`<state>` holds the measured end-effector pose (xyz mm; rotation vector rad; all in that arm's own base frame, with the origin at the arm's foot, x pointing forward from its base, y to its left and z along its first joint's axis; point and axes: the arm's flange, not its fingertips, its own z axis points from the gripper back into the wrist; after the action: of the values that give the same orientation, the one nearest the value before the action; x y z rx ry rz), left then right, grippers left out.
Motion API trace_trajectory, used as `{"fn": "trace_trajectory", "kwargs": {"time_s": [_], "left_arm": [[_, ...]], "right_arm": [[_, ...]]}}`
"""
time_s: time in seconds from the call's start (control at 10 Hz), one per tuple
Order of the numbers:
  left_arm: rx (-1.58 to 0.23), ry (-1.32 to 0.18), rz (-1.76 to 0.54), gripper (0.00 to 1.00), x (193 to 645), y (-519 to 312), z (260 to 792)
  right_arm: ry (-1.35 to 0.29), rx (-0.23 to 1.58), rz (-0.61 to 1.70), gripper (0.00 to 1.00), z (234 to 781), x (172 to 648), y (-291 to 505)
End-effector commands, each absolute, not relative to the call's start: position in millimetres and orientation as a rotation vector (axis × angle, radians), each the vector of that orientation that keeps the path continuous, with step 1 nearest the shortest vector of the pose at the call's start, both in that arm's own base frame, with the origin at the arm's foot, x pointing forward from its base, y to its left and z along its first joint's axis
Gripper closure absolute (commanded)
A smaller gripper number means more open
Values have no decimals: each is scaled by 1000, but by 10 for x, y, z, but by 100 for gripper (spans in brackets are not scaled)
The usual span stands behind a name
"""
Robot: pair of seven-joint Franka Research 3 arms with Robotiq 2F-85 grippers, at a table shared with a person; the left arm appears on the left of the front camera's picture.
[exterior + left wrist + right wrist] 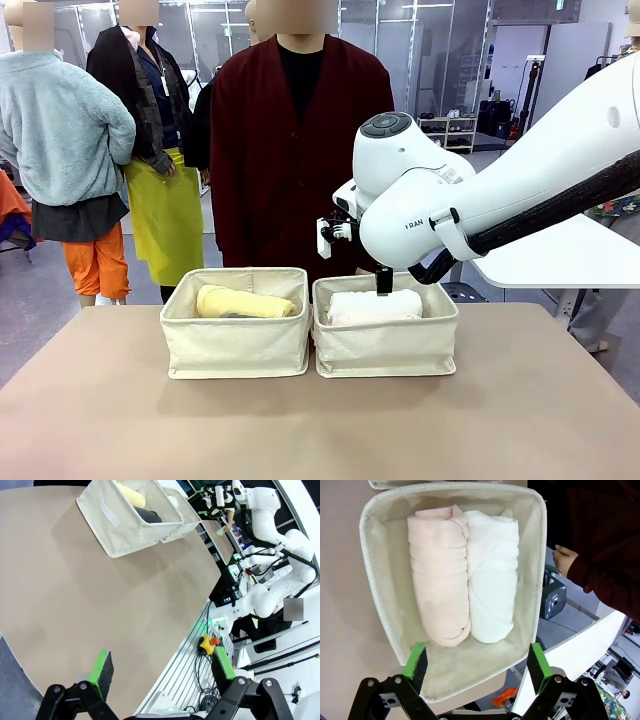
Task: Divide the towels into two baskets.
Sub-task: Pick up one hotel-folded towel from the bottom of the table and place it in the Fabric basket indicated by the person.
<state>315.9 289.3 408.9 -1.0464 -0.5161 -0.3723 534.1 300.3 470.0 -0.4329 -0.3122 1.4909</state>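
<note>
1. The right gripper [476, 667] hangs wide open and empty above the right cream canvas basket [536, 555].
2. Directly below, the pale pink rolled terry towel [439, 575] and white rolled terry towel [492, 575] lie side by side, touching, long axes across the finger span.
3. The left cream canvas basket [238, 345] holds the pale yellow rolled towel [245, 302] and a dark grey one [149, 515]; the division looks done.
4. The left gripper [162, 672] hovers open over the near table [75, 595].

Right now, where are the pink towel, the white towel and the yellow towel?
pink towel [439, 575], right wrist view, middle of the roll.
white towel [492, 575], right wrist view, middle of the roll.
yellow towel [245, 302], front view, roll's top.
</note>
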Motion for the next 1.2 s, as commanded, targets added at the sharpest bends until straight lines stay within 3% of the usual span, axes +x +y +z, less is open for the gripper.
{"fn": "trace_trajectory", "kwargs": {"time_s": [0.0,0.5,0.9,1.1], "left_arm": [[-1051,-528,-372,0,3109,2877,4106],[-1051,-528,-372,0,3109,2877,4106],[-1051,-528,-372,0,3109,2877,4106],[-1051,-528,-372,0,3109,2877,4106]], "right_arm": [[-306,-388,1464,0,4836,5237,2869],[-418,-79,1139,0,5133,4219,1615],[-530,486,809,0,5069,3819,93],[-487,743,624,0,4955,3699,-530]]}}
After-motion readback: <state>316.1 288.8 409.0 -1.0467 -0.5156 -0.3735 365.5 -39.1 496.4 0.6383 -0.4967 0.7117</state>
